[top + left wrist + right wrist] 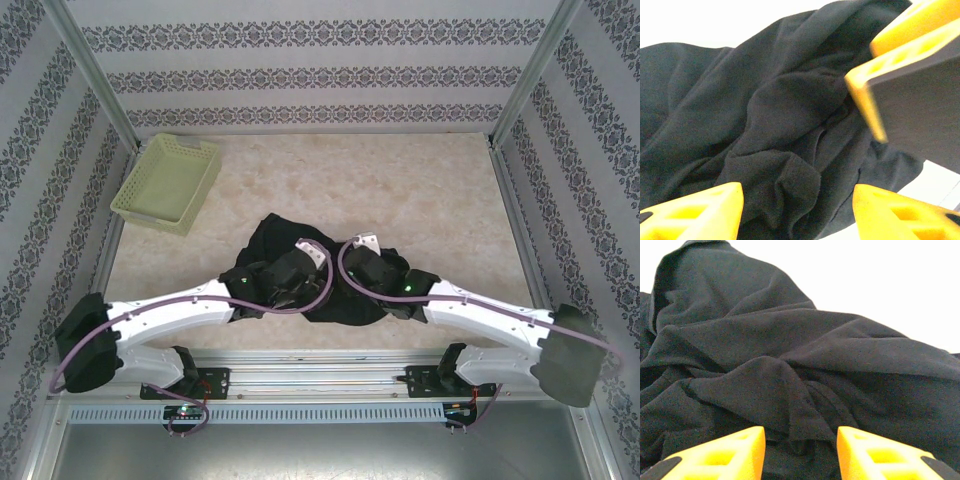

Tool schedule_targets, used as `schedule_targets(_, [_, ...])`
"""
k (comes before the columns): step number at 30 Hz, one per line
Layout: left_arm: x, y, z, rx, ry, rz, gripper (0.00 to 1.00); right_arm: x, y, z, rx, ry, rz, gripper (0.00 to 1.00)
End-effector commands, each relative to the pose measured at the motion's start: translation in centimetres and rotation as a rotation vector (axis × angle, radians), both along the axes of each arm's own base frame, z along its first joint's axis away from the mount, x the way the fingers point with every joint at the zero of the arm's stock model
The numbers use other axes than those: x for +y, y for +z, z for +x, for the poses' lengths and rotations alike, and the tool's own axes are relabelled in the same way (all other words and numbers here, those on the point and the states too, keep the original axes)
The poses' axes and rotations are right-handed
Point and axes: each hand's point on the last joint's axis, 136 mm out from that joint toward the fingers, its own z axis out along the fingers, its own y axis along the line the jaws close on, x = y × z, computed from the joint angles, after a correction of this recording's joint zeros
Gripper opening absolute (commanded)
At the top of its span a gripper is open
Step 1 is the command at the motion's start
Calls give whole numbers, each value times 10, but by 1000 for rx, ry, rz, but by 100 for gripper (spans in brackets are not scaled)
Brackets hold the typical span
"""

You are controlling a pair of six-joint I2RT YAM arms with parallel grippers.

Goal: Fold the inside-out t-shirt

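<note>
1. the inside-out t-shirt [272, 238] was a plain black, soft, matte cloth, bunched into a rumpled heap with deep folds and ridges rather than lying flat.
2. it lay on the pale tabletop [430, 190], around the middle and toward the near edge, well apart from the yellow-green basket [150, 212] at the far left corner.
3. from above, both arms reached inward over the heap and covered its near part.
4. the left fingers [710, 210] were spread wide, with a creased fold of the shirt lying between and beyond them; nothing was pinched.
5. the right fingers [735, 455] were also spread, with a raised ridge of cloth sitting just ahead of the gap between them, not clamped.
6. in the left wrist view, the right fingers hovered close over the same folds, at the upper right.
</note>
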Motion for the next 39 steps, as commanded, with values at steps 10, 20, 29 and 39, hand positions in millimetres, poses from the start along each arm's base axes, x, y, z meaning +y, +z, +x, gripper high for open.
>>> schedule_targets(10, [-7,-31,12,26,52,213,46,-35,-26,-6,29,-111,-13,51])
schedule_targets(20, [3,-31,18,16,112,197,16,-10,-47,-7,108,-50,94,53])
schedule_targets(29, [9,6,20,-29,137,0,0,-14,-49,1,93,-64,50,26])
schedule_targets(39, [54,54,30,-61,273,-371,0,-34,-44,-4,51,-72,3,1])
